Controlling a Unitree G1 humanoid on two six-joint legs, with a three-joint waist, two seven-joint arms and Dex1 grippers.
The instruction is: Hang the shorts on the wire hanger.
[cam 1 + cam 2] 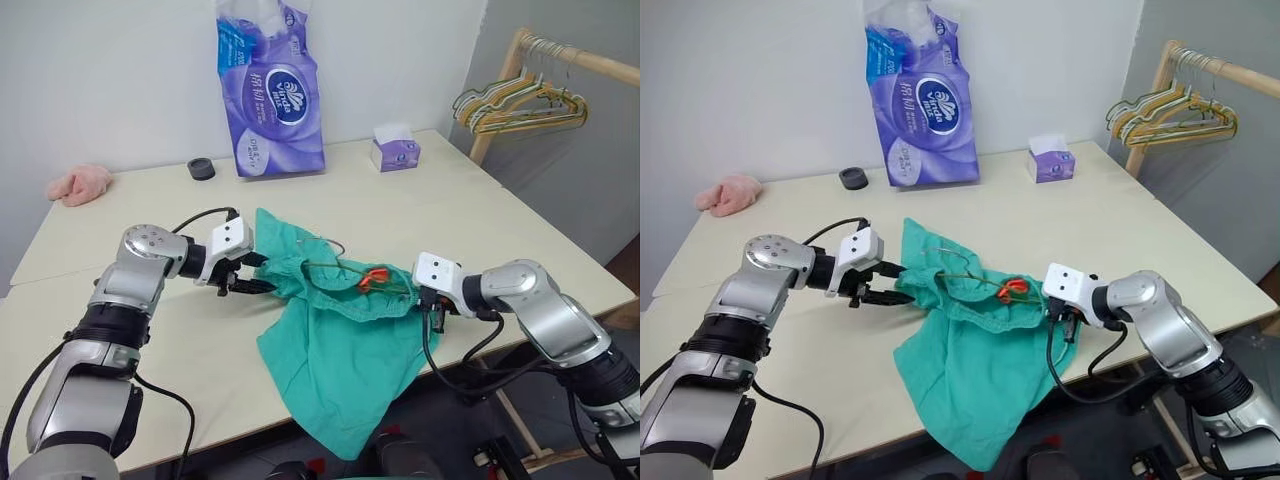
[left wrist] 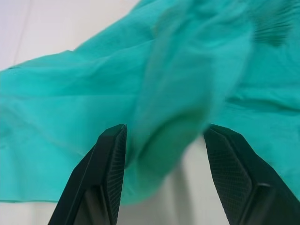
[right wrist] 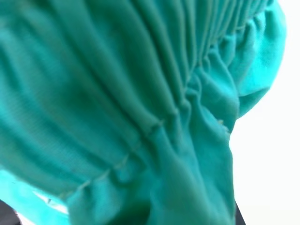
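The teal-green shorts (image 1: pixel 335 345) lie crumpled on the table's front middle, with one leg drooping over the front edge. On their upper part rests the thin wire hanger (image 1: pixel 322 264), partly buried in cloth, with a small orange-red piece (image 1: pixel 371 279) beside it. My left gripper (image 1: pixel 262 285) is at the shorts' left edge and stands open. In the left wrist view its black fingers (image 2: pixel 110 159) are spread around a loose fold of cloth. My right gripper (image 1: pixel 427 300) is shut on the shorts' right edge. The right wrist view shows the gathered waistband (image 3: pixel 154 122) up close.
A purple tissue pack (image 1: pixel 270 95) stands at the back of the beige table (image 1: pixel 520 235). Near it are a small tissue box (image 1: pixel 395 152), a black ring (image 1: pixel 201 168) and a pink cloth (image 1: pixel 80 184) at far left. Yellow and green hangers (image 1: pixel 520 105) hang on a wooden rack at right.
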